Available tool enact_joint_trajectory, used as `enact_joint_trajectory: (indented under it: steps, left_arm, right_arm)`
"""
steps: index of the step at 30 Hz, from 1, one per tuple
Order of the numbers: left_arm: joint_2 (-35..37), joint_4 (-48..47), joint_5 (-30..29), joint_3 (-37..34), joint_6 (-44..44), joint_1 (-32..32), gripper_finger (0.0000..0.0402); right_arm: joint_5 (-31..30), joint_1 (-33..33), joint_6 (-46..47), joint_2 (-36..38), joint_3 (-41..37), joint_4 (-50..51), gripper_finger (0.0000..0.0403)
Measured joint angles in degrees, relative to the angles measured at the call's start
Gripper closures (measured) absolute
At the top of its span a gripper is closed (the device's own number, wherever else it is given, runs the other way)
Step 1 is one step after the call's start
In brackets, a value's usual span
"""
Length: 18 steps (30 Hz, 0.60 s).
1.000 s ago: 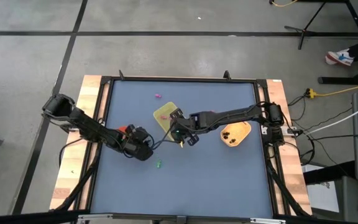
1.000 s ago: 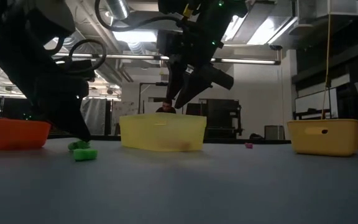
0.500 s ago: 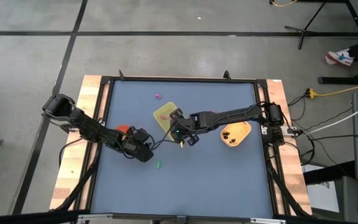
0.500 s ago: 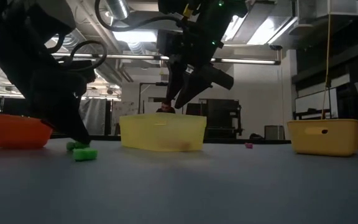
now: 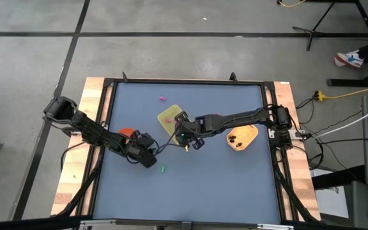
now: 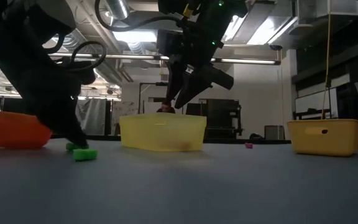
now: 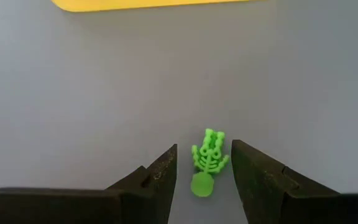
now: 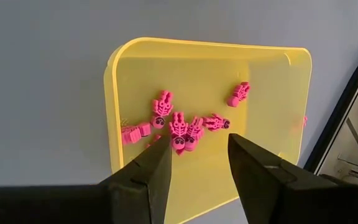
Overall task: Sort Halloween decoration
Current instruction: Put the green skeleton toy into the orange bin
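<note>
**Q:** Where does the green skeleton [image 7: 207, 160] lie relative to the left gripper [image 7: 204, 171]?

**A:** It lies flat on the blue table [image 5: 222, 185], directly between the two spread fingers [image 7: 163, 174] of the left gripper. Neither finger touches it. The gripper is released and holds nothing. In the high view the skeleton [image 5: 163, 169] is hidden under the gripper; another green piece lies just beyond the gripper tip [image 5: 151, 158], on the side away from the yellow tray [image 5: 169, 117].

**Q:** How many skeletons lie in the yellow tray?

**A:** The right wrist view shows about seven pink skeletons [image 8: 178, 127] in the tray [image 8: 278, 124]: a loose group near one side wall and a single piece apart, nearer the opposite corner. Two pieces in the group overlap, so the count is approximate.

**Q:** State the position of the right gripper [image 8: 197, 165].

**A:** It hangs above the yellow tray with its fingers apart and nothing between them.

**Q:** What else stands on the table?

**A:** One loose pink piece [image 5: 161, 98] lies well apart from the tray, toward the far edge. One orange bowl [image 5: 126, 133] stands beside the left arm, on the tray's left. One yellow-orange basket [image 5: 243, 138] stands on the tray's right and holds several dark pieces [image 5: 234, 137]; their number cannot be told.
</note>
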<state>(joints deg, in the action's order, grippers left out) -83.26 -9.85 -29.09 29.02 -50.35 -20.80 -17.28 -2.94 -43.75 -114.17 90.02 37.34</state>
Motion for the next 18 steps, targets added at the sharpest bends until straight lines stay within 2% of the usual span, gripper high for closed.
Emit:
enact_joint_trajectory:
  steps: [10, 18]
  left_arm:
    - [0.00, 0.00, 3.59, 0.00, 3.38, 0.00, 0.0266]
    - [0.00, 0.00, 3.57, 0.00, 4.44, 0.07, 0.0266]
  right_arm:
    - [0.00, 0.00, 0.00, 0.00, 0.00, 0.00, 0.0246]
    - [0.00, 0.00, 0.00, 0.00, 0.00, 0.00, 0.0246]
